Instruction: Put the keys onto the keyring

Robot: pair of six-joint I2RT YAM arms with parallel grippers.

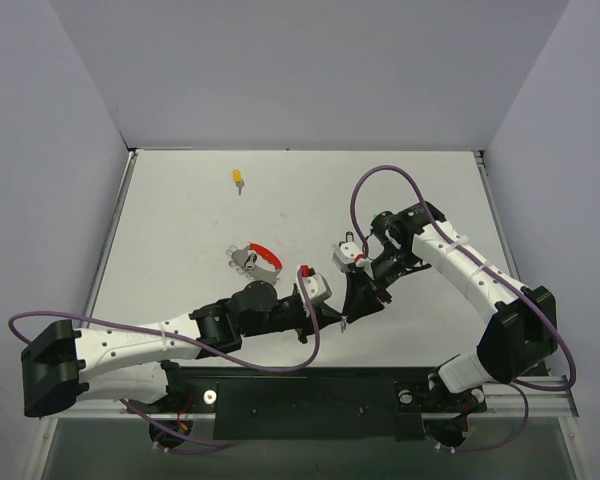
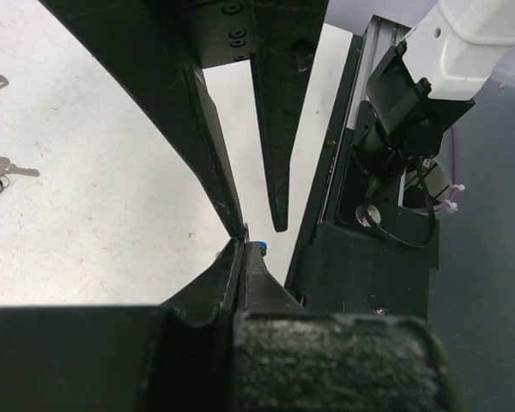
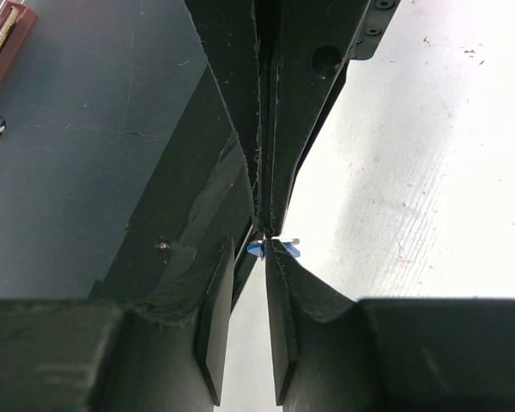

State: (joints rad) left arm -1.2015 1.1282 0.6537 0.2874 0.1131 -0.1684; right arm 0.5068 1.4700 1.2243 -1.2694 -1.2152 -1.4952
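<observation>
Closest to my left wrist camera, my left pincer (image 2: 240,254) is pressing fully closed, pinching the blue key (image 3: 275,249) at its very tips. My right pincer (image 3: 251,247) is meeting it nose to nose, its jaws standing slightly apart on either side of the key's head; I cannot tell whether they are touching it. In the right wrist view a silver sliver is poking toward three o'clock, so I am judging the key's long axis to run across the fingers, though most of the key is hiding behind them.

From the joined tips in the top view, the keyring (image 1: 255,257) is lying on the table (image 1: 180,220) at about ten o'clock, apart from both pincers and just beside my left wrist, so my left arm is the nearer one. Its opening is too small to make out. Farther off, toward eleven o'clock, the yellow key (image 1: 238,178) is lying alone.
</observation>
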